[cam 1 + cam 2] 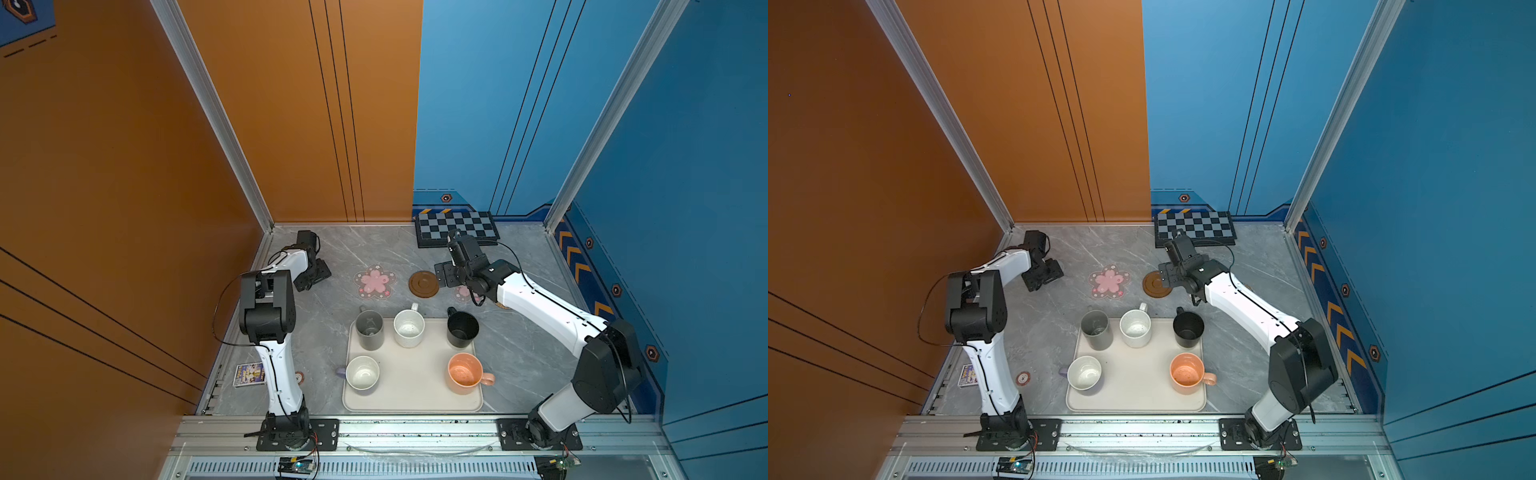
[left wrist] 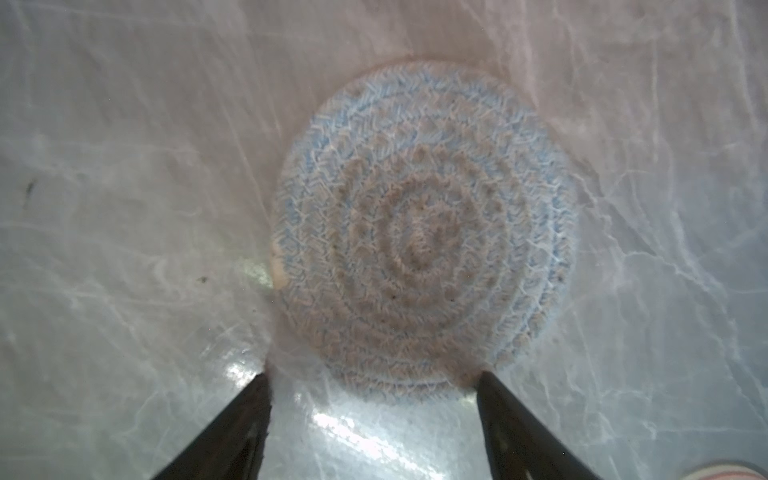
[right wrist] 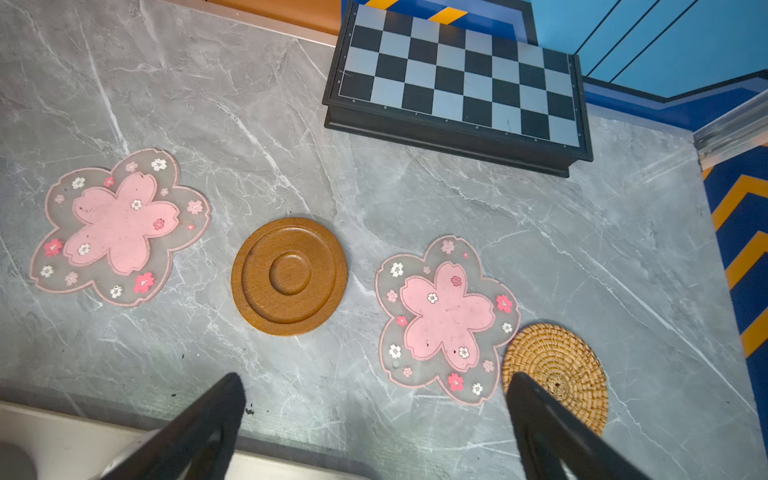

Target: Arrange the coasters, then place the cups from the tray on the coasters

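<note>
Peach mug (image 1: 464,373) lower right on tray (image 1: 415,395), handle toward frame right; left gripper (image 2: 374,374) and right gripper (image 3: 374,376) jaws spread (left over knitted coaster (image 2: 424,232)).

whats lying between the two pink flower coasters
The brown ringed coaster lies between the flower coaster by the rattan mat and the other flower coaster, touching neither; the right wrist view shows it.

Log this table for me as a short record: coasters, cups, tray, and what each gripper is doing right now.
coasters in a row: flower coaster, brown disc, second flower coaster, rattan round
fifth coaster: knitted round, below left gripper
cups on tray: grey mug, speckled mug, black mug, peach mug, lavender mug
cups on coasters: none
left gripper: open
right gripper: open, empty
</note>
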You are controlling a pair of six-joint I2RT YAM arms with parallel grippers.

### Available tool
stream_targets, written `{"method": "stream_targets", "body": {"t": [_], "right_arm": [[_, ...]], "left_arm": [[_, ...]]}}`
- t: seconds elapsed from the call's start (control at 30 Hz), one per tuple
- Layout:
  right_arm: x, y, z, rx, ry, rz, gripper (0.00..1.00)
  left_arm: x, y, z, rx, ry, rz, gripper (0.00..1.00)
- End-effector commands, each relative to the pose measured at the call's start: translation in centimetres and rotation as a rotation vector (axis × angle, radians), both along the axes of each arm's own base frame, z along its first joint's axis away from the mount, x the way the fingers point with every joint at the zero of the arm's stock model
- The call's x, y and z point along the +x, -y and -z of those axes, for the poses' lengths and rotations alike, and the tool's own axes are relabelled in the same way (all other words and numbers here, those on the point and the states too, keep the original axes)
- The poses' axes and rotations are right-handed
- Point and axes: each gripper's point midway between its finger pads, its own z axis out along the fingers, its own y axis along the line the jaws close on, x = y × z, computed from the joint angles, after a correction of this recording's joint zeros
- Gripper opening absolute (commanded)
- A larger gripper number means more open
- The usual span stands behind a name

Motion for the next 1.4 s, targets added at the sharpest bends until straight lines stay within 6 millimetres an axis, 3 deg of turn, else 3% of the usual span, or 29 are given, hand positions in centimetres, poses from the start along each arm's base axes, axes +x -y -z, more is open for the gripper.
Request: {"method": "stream_targets", "body": {"t": [0.0, 0.1, 0.23, 0.43, 0.53, 1.0, 1.37], "right_arm": [[0.1, -0.1, -0.3, -0.050, -0.001, -0.003, 1.00], [0.2, -0.6, -0.1, -0.055, -0.003, -0.012, 1.00], [0.4, -0.9, 0.4, -0.067, -0.009, -0.003, 1.00], [0.6, -1.8, 0.7, -0.052, -0.017, -0.006, 1.00], [0.6, -2.2, 1.0, -0.050, -0.023, -0.014, 1.00], [0.9, -2.2, 2.0, -0.073, -0.040, -0.014, 1.00], [0.9, -1.6, 2.6, -0.087, -0.053, -0.011, 1.00]], "left_arm": [[-1.0, 0.7, -0.8, -0.046, -0.015, 0.039, 0.79], [-0.4, 0.6, -3.0, -0.070, 0.041, 0.062, 0.72], [0.1, -0.2, -5.1, -0.095, 0.095, 0.067, 0.72], [-1.1, -4.1, -3.7, -0.114, 0.066, -0.088, 0.70], [-1.2, -4.7, -2.5, -0.122, 0.052, -0.129, 0.66], [2.7, -0.7, 0.7, -0.220, 0.079, -0.129, 0.65], [6.7, 4.4, 2.1, -0.247, 0.093, 0.000, 0.65]]}}
